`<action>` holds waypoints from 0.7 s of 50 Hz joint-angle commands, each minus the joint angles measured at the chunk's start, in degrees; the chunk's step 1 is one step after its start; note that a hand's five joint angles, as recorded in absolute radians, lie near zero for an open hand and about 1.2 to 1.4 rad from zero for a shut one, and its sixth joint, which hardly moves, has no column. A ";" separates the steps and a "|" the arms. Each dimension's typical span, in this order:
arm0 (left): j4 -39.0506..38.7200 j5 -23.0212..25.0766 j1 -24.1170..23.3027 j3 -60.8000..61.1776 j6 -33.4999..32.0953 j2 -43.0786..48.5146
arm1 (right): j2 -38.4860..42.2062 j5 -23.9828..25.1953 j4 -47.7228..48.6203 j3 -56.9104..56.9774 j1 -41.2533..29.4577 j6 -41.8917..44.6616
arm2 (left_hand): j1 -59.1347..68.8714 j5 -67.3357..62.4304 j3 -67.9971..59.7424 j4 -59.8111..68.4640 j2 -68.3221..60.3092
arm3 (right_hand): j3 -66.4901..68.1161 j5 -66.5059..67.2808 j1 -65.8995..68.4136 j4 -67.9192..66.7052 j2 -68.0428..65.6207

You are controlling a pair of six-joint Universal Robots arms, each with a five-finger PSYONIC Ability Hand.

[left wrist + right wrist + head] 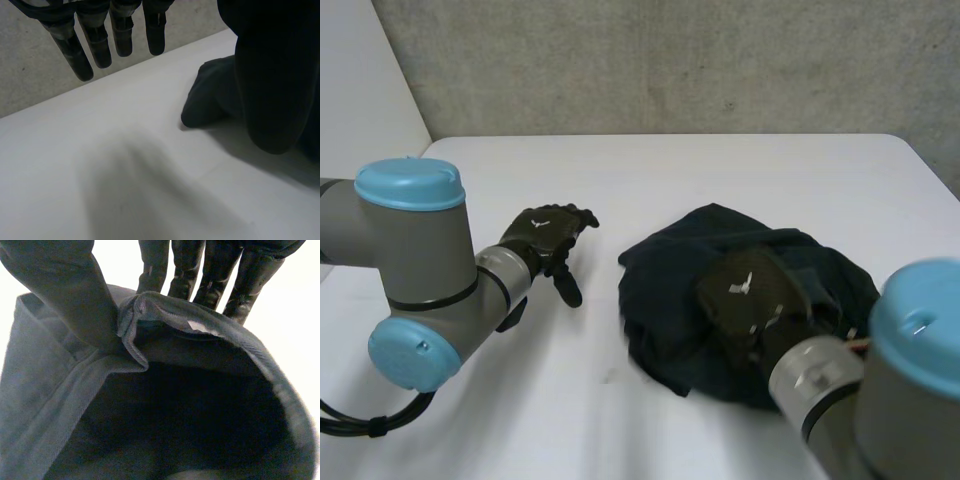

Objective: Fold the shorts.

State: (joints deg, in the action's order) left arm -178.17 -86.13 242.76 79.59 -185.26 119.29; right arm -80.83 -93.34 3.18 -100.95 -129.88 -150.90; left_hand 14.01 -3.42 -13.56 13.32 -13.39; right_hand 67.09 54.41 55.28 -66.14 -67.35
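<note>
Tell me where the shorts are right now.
In the head view the dark shorts lie bunched on the white table, right of centre, their waistband pinched by the right hand; the left hand is apart at their left.

Holds the left robot hand (546, 238) out ahead of a bent left arm (415, 260), fingers (100, 45) straight and slightly apart, gripping nothing. Lays the right robot hand (748, 295) palm-down on the shorts (665, 280), pinching a fold of the edge between thumb (65, 295) and fingertips.

The shorts (665, 300) are dark matt cloth, ribbed along one edge; the worktop (720, 170) looks smooth, perhaps laminate.
</note>
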 commanded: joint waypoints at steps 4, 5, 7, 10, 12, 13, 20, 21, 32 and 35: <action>-0.16 0.26 -0.62 3.55 0.07 -0.72 | -4.07 0.27 -8.45 8.92 6.38 8.52 | 2.77 -3.35 -3.21 3.45 -3.38 | 12.91 15.59 24.72 -13.86 -12.65; -0.24 0.26 -0.71 3.55 0.07 -0.72 | -4.07 0.27 -8.89 9.27 7.09 8.43 | 2.77 -3.35 -3.22 3.45 -3.38 | 12.91 15.59 24.72 -13.86 -12.65; -0.94 0.26 -0.97 3.55 0.25 -0.55 | -4.25 0.62 -10.12 9.89 9.36 8.17 | 2.77 -3.35 -3.21 3.45 -3.38 | 12.91 15.59 24.72 -13.86 -12.65; -1.74 0.35 -1.32 3.29 0.42 -0.02 | -4.33 1.06 -10.30 9.89 10.69 8.17 | 2.77 -3.35 -3.22 3.45 -3.38 | 12.91 15.59 24.72 -13.86 -12.65; -2.79 0.61 -2.03 2.76 0.60 0.16 | -4.34 1.58 -10.39 9.54 11.31 8.08 | 2.77 -3.35 -3.22 3.45 -3.38 | 12.91 15.59 24.72 -13.86 -12.65; -3.05 0.87 -2.55 2.50 0.60 0.42 | -4.34 1.76 -10.39 9.28 11.40 8.08 | 2.77 -3.35 -3.22 3.45 -3.38 | 12.91 15.59 24.72 -13.86 -12.65; -2.62 3.34 -7.38 -3.04 4.10 5.25 | -4.07 2.11 -10.13 7.61 11.93 7.90 | 7.13 -7.71 -7.58 7.81 -7.74 | 12.91 15.59 24.72 -13.86 -12.65; -2.27 3.34 -7.91 -3.48 4.98 5.52 | -4.07 2.11 -10.04 7.34 12.02 7.90 | 8.47 -9.06 -8.92 9.16 -9.09 | 12.91 15.59 24.72 -13.86 -12.65; 4.15 -0.35 -9.85 -5.68 18.35 4.46 | -4.07 3.17 -9.07 5.15 13.86 7.90 | 10.84 -11.43 -11.29 11.53 -11.46 | 12.91 15.59 24.72 -13.86 -12.65; 4.15 -2.99 -9.59 -6.99 18.79 4.38 | -4.07 4.22 -9.16 4.71 14.39 7.90 | 10.51 -11.09 -10.95 11.19 -11.12 | 12.91 15.59 24.72 -13.86 -12.65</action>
State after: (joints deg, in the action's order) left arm -174.64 -84.65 232.68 74.13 -169.53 124.36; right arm -84.90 -90.80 -6.09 -95.41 -116.47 -143.01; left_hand 21.14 -11.60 -21.43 21.43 -21.47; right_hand 67.10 54.41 55.28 -66.15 -67.35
